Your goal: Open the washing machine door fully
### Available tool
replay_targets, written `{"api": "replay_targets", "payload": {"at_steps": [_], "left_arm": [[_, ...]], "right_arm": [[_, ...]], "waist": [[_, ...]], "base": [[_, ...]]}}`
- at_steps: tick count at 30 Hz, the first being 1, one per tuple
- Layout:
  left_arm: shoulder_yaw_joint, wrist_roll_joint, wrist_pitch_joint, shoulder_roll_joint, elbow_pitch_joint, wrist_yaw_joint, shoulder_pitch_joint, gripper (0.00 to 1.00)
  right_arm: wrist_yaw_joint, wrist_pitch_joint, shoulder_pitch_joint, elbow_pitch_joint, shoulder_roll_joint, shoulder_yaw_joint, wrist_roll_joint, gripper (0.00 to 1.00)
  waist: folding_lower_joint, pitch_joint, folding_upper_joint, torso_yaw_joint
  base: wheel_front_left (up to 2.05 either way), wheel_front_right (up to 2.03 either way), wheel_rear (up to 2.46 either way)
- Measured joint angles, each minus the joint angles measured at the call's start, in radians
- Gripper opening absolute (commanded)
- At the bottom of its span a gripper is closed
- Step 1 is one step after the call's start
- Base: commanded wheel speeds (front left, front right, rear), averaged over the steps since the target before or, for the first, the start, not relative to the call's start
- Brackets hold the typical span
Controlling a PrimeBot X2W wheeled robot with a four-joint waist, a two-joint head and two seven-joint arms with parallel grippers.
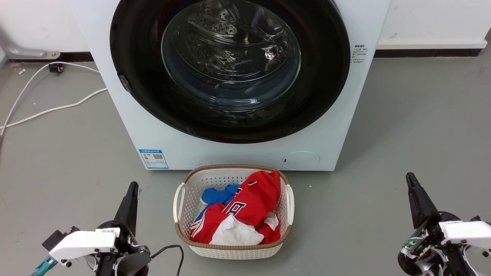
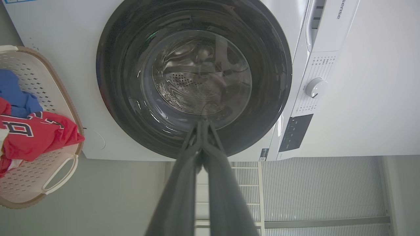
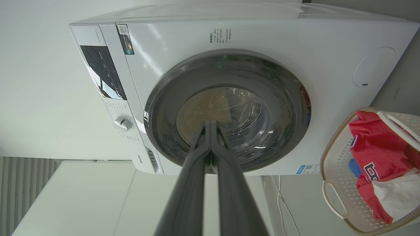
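Observation:
The white washing machine stands straight ahead on the grey floor. Its round glossy black washing machine door lies flush against the front, with the steel drum visible through the glass bowl. The same door fills the left wrist view and the door also sits at the centre of the right wrist view. My left gripper rests low at the left, shut and empty, well short of the machine. At the lower right my right gripper is likewise shut and empty. Both sets of fingers are pressed together.
A white laundry basket with red, blue and white clothes sits on the floor just in front of the machine, between my grippers. White cables trail across the floor at the left. A wall runs behind the machine.

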Motion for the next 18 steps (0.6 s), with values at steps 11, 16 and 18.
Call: {"api": "replay_targets", "payload": {"at_steps": [11,16,18], "left_arm": [[0.0,0.0,0.0,0.0,0.0,0.0,0.0,0.0],[0.0,0.0,0.0,0.0,0.0,0.0,0.0,0.0],[0.0,0.0,0.0,0.0,0.0,0.0,0.0,0.0]], "right_arm": [[0.0,0.002,0.0,0.0,0.001,-0.001,-0.001,0.0],[0.0,0.003,0.0,0.0,0.001,-0.002,-0.001,0.0],[0.0,0.003,0.0,0.0,0.001,-0.002,-0.001,0.0]], "waist": [[0.0,0.0,0.0,0.0],[0.0,0.0,0.0,0.0],[0.0,0.0,0.0,0.0]], "base": [[0.0,0.0,0.0],[0.0,0.0,0.0],[0.0,0.0,0.0]]}}
